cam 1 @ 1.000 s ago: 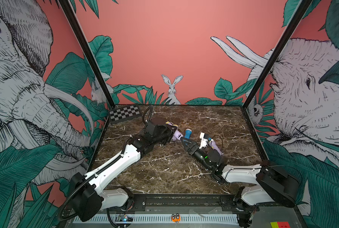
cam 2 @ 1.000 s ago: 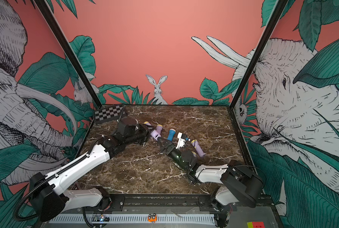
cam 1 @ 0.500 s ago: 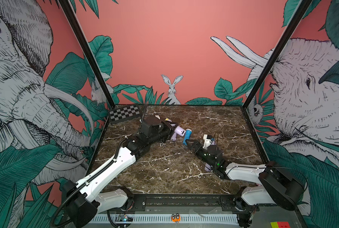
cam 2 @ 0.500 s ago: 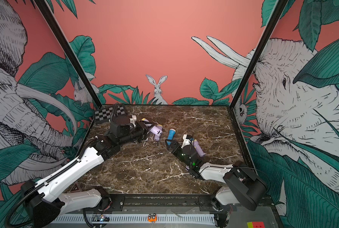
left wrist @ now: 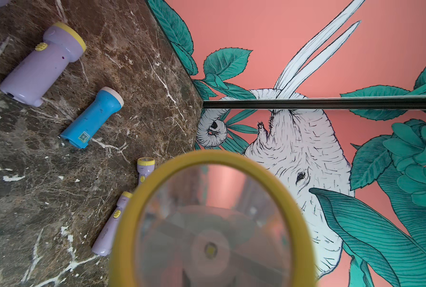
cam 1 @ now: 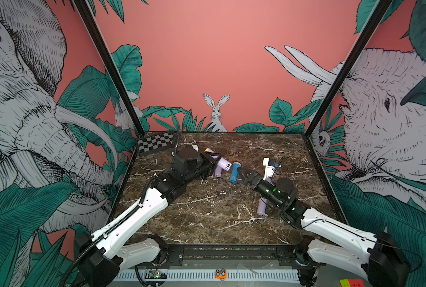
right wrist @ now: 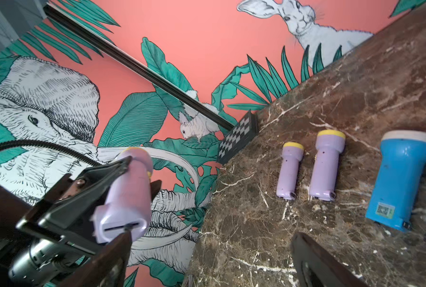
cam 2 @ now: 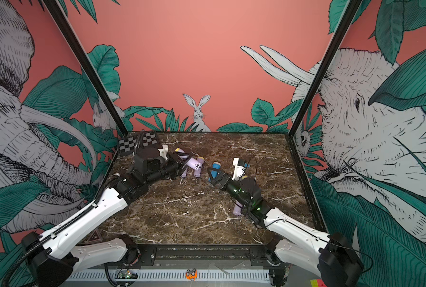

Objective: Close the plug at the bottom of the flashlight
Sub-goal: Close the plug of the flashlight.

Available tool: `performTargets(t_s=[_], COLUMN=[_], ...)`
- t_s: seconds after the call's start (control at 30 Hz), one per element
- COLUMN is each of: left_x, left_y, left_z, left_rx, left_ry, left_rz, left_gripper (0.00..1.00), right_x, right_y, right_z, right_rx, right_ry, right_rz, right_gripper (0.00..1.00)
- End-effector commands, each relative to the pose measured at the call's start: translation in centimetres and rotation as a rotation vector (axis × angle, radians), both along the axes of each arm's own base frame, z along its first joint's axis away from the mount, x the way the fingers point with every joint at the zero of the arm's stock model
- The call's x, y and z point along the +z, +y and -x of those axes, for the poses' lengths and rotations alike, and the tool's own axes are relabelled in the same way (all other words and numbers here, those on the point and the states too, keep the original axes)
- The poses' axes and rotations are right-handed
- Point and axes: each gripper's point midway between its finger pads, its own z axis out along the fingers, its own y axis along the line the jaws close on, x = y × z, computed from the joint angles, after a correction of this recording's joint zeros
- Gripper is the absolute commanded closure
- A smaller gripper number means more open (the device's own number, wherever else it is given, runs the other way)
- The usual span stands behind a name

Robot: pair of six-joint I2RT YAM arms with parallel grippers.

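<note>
My left gripper (cam 1: 210,161) is shut on a purple flashlight (cam 1: 223,164) and holds it above the table, level, with the bottom end toward the right arm. In the left wrist view its yellow-rimmed lens (left wrist: 212,223) hides the jaws. The right wrist view shows the flashlight's bottom (right wrist: 118,226) with a dark slot and a small tab at one side. I cannot tell how the plug stands. My right gripper (cam 1: 241,174) is open and empty. One of its fingertips (right wrist: 122,241) is just in front of that bottom end. Whether they touch is unclear.
A blue flashlight (cam 1: 234,171) lies between the two grippers. Two purple flashlights (right wrist: 290,171) (right wrist: 327,164) lie side by side under the held one. Another purple one (cam 1: 261,206) lies under the right arm. A checkerboard (cam 1: 156,143) leans in the back left corner.
The left gripper has raised the purple flashlight a little. The right arm's wrist has swung right and farther back, its open fingers still pointing at the flashlight's bottom.
</note>
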Motion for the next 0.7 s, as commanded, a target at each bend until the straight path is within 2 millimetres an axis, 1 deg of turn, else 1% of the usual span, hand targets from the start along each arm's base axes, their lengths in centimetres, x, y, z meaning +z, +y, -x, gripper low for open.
performTargets(t_s=[0.0, 0.1, 0.13, 0.27, 0.33, 0.47, 0.6, 0.67], left_x=[0.7, 0.4, 0.4, 0.6, 0.5, 0.3, 0.4, 0.4], left_y=[0.3, 0.1, 0.0, -0.2, -0.1, -0.1, 0.0, -0.1], left_z=[0.1, 0.1, 0.0, -0.1, -0.1, 0.0, 0.0, 0.0], left_rx=[0.004, 0.001, -0.002, -0.006, -0.002, -0.003, -0.001, -0.004], left_ry=[-0.02, -0.008, -0.009, -0.014, -0.013, -0.008, -0.012, -0.012], left_rz=[-0.007, -0.001, 0.003, 0.005, 0.003, 0.004, 0.002, 0.002], left_gripper=[1.0, 1.0, 1.0, 1.0, 1.0, 1.0, 1.0, 1.0], right_x=[-0.6, 0.4, 0.9, 1.8, 2.2, 2.7, 3.2, 3.1], right_y=[-0.5, 0.0, 0.5, 2.6, 3.1, 2.8, 3.2, 3.3], right_z=[0.7, 1.3, 1.6, 2.4, 2.5, 2.0, 1.7, 1.4], right_rx=[0.02, 0.063, 0.096, 0.191, 0.203, 0.165, 0.169, 0.163], right_ry=[-0.016, -0.045, -0.059, -0.081, -0.096, -0.115, -0.123, -0.118], right_rz=[0.124, 0.088, 0.073, 0.03, 0.025, 0.016, 0.016, 0.021], right_gripper=[0.01, 0.01, 0.01, 0.01, 0.01, 0.01, 0.01, 0.01])
